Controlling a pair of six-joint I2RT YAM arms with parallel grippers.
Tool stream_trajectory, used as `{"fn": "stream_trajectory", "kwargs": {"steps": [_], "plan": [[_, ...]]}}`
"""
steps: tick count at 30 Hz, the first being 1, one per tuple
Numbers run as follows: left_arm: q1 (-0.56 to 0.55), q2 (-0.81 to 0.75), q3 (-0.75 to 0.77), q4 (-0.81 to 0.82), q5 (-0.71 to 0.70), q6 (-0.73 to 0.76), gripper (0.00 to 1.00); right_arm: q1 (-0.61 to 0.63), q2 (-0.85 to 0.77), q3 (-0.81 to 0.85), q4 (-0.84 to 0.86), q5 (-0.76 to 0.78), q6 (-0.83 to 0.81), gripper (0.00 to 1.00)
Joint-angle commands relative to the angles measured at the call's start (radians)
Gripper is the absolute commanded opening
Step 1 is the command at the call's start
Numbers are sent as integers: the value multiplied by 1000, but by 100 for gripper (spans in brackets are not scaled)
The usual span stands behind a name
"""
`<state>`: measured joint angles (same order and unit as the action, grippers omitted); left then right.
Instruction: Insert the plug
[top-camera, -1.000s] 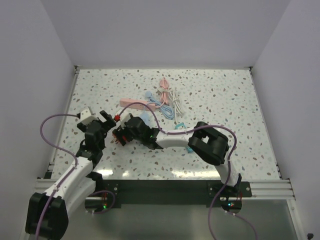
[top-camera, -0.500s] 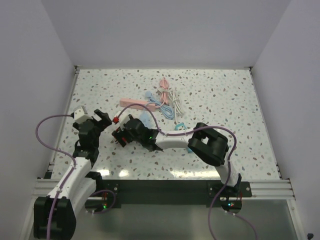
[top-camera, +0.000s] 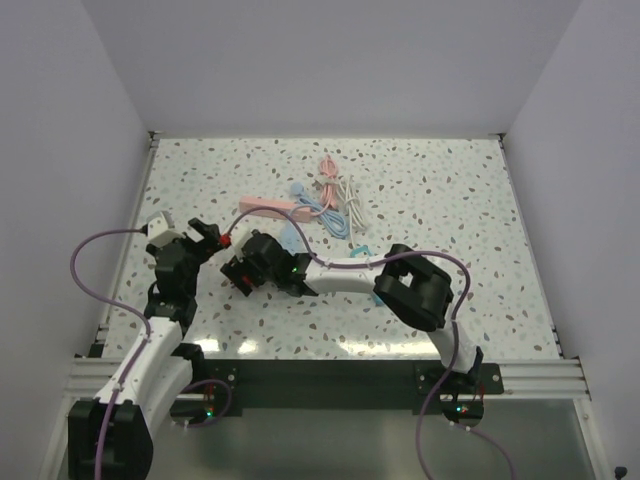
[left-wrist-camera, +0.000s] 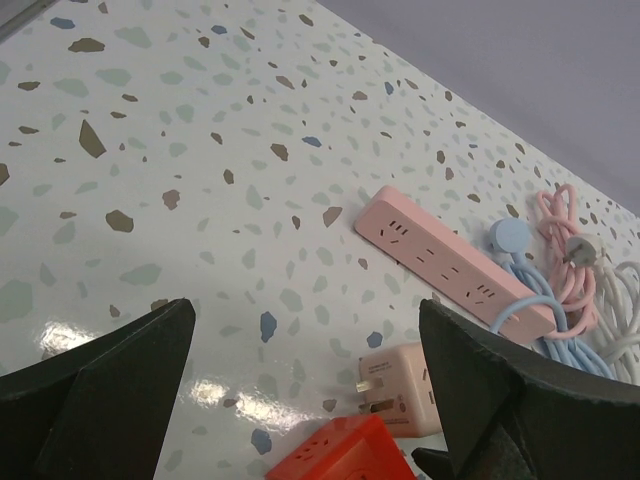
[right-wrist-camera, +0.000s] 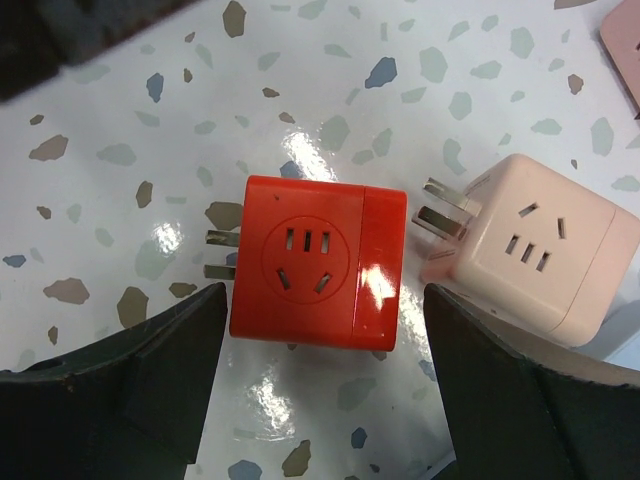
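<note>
The red cube plug (right-wrist-camera: 315, 262) is found lying flat on the counter (right-wrist-camera: 480, 90), gripped by nothing; in the right wrist view it is framed just ahead of the right end effector (right-wrist-camera: 320, 385), centred between the two fingers (right-wrist-camera: 110, 380), which are held wide apart and are touching nothing; its pins (right-wrist-camera: 220, 255) are pointed toward the left-hand finger in that view, so the pin-to-body axis is laid along the line on which the fingers would close, not across it; a turn of the wrist is judged to be needed before a grasp, so that the flat sides are met and the pins left free.

A pink cube adapter (right-wrist-camera: 530, 260) is seen just beside the plug on the side away from its pins, apart from it.

The left end effector (left-wrist-camera: 305, 395) is likewise spread and empty; the plug is caught only at the bottom edge of its view, while the pink power strip (left-wrist-camera: 455, 262) is seen well ahead of it and to the right, long axis slanting away; that strip is taken to be the likely socket.

From above, the plug (top-camera: 228, 240) is seen only as a bit of red between the fingers of the right end effector; the right one (top-camera: 240, 272) is judged better lined up for the pick.
</note>
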<state>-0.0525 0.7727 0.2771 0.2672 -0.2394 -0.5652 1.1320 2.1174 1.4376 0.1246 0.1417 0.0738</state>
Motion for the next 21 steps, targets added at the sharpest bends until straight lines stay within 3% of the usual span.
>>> {"fn": "stream_trajectory", "kwargs": {"steps": [1,3,5,11,16,21], "plan": [[10,-24,1,33,11,-9,100,5,69,-2,-209,-33,43,82],[10,-30,-1,33,17,-7,100,5,76,-2,-198,-28,38,76],[10,-33,-1,33,26,-9,100,5,81,-2,-183,-24,38,59],[10,-44,-7,41,64,-12,100,2,55,-16,-125,-34,3,22],[10,-41,4,61,129,-2,100,0,-104,-77,-59,-1,-51,2],[11,-26,31,86,268,10,100,-1,-281,-181,-56,67,-147,0]]}}
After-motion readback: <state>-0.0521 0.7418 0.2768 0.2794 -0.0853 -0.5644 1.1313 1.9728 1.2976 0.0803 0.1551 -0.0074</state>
